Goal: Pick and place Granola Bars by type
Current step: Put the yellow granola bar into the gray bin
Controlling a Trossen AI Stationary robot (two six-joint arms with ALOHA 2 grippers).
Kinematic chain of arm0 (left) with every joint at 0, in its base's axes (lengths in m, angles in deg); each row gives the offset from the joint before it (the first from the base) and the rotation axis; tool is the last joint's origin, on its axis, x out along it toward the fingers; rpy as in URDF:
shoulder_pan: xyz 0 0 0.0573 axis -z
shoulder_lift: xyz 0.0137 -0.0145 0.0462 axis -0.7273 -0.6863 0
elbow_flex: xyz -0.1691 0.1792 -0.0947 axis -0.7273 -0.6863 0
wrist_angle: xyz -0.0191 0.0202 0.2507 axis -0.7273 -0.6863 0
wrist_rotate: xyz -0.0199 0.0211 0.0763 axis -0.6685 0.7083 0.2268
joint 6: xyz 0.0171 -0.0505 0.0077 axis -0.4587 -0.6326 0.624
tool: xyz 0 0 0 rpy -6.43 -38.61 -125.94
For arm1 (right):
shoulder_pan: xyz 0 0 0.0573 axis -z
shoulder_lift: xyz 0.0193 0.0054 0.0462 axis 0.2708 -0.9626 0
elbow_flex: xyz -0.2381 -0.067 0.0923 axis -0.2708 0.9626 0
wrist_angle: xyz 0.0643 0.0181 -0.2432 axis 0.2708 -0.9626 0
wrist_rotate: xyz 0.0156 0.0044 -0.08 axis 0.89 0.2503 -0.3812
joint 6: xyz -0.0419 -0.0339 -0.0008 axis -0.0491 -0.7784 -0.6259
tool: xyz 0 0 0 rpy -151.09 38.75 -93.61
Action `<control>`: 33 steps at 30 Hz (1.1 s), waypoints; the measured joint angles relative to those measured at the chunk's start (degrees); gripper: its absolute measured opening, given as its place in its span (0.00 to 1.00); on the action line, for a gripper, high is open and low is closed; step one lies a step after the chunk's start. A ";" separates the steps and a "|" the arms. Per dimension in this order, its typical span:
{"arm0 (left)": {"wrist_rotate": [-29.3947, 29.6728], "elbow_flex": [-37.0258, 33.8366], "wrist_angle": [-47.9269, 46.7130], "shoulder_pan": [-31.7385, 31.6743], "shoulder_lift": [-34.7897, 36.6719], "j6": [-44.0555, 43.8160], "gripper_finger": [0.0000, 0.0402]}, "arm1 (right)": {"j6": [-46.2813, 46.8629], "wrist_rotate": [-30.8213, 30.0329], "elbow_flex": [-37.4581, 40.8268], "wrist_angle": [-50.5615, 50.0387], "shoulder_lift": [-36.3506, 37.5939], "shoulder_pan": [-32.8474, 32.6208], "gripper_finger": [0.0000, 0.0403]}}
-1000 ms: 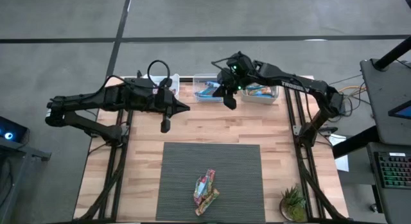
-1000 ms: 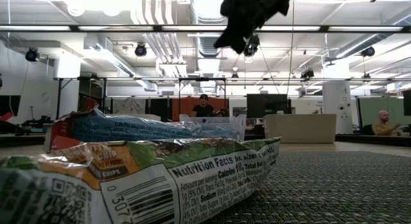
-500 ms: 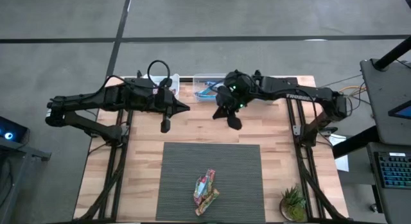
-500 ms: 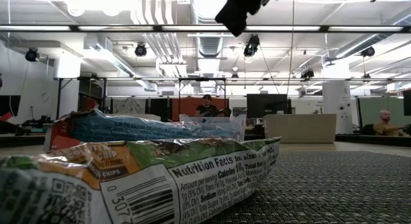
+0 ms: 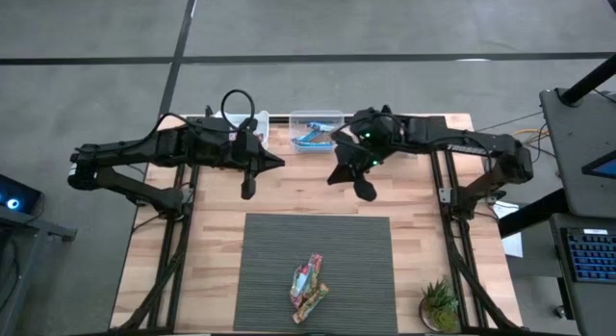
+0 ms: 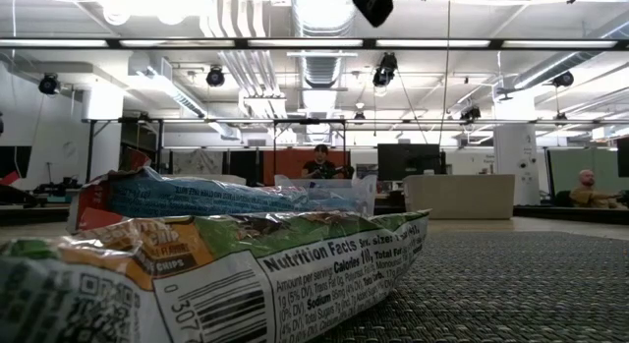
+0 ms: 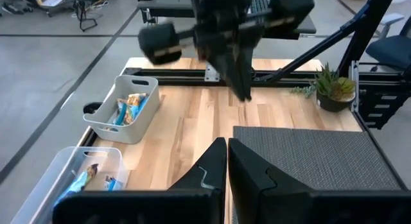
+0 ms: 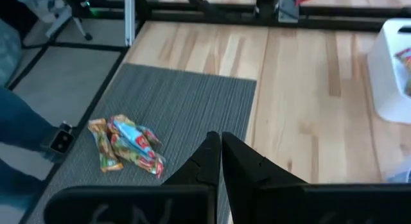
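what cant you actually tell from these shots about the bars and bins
- How many granola bars are piled on the mat: too small in the high view, overlapping in the right wrist view.
- The far white bin: the right arm covers it in the high view.
- The clear bin: its contents are too small to count in the high view, and the left wrist view cuts it at the edge.
- Right tool: almost out of the low view's top edge.

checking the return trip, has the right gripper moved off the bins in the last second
Yes. In the high view the right gripper has swung from over the clear bin toward the grey mat, now above bare wood.
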 joint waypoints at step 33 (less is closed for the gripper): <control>-7.74 -8.80 8.67 0.00 3.10 -4.33 0.00 | 18.48 -1.72 30.84 31.28 24.71 -0.86 0.02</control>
